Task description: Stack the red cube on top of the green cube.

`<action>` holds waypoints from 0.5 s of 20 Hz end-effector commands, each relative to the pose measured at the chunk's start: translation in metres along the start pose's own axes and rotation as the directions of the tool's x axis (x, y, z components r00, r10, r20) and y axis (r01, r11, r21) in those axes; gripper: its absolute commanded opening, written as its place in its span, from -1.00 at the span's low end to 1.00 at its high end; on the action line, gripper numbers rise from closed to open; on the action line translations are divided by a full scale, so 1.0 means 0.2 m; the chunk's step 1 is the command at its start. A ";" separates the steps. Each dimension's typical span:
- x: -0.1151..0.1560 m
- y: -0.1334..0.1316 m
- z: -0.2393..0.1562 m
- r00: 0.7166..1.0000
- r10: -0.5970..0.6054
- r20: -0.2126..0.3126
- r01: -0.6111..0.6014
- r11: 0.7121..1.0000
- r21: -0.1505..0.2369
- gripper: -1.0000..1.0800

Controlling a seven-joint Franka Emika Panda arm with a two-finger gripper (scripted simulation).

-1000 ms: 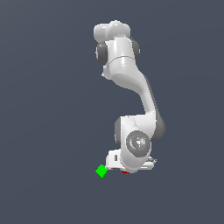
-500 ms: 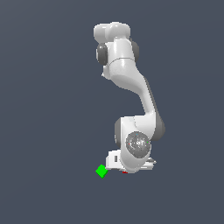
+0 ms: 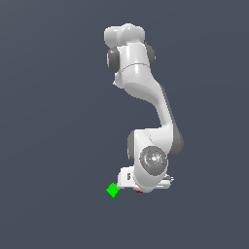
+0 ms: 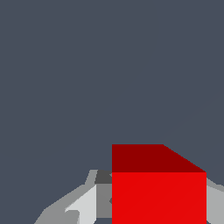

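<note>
Though the arm point(image 3: 146, 116) hides most of it in the exterior view, the red cube point(image 4: 158, 192) sits between the gripper point(image 4: 151, 203) fingers, apparently clamped. The green cube point(image 3: 113, 190) lies just beside, toward the exterior view's left.

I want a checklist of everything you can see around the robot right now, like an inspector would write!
Surface: plain dark grey-blue floor, bare wherever it shows.
Job's things: green cube sits alone on the floor, nothing on top; red cube sits between the fingers, only a red sliver showing under the arm in the exterior view. Not stacked yet.
Clutter: nothing seen.
Grippers: gripper fingers flank the red cube; contact cannot be told.
Cables: nothing seen.
Surroundings: white robot arm; nothing else seen.
</note>
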State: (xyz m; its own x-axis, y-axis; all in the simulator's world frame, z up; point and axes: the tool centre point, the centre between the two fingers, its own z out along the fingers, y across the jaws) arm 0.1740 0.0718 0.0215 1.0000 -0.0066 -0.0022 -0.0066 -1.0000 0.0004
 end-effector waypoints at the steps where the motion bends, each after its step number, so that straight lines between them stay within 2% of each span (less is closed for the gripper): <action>1: 0.00 0.00 -0.03 1.000 0.000 -0.002 0.000 1.000 0.000 -1.00; 10: 0.00 0.00 -0.27 1.000 0.000 -0.002 0.000 1.000 0.000 -1.00</action>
State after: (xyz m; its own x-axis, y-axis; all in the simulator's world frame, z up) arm 0.1735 0.0718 0.0641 1.0000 -0.0066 -0.0019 -0.0066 -1.0000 0.0004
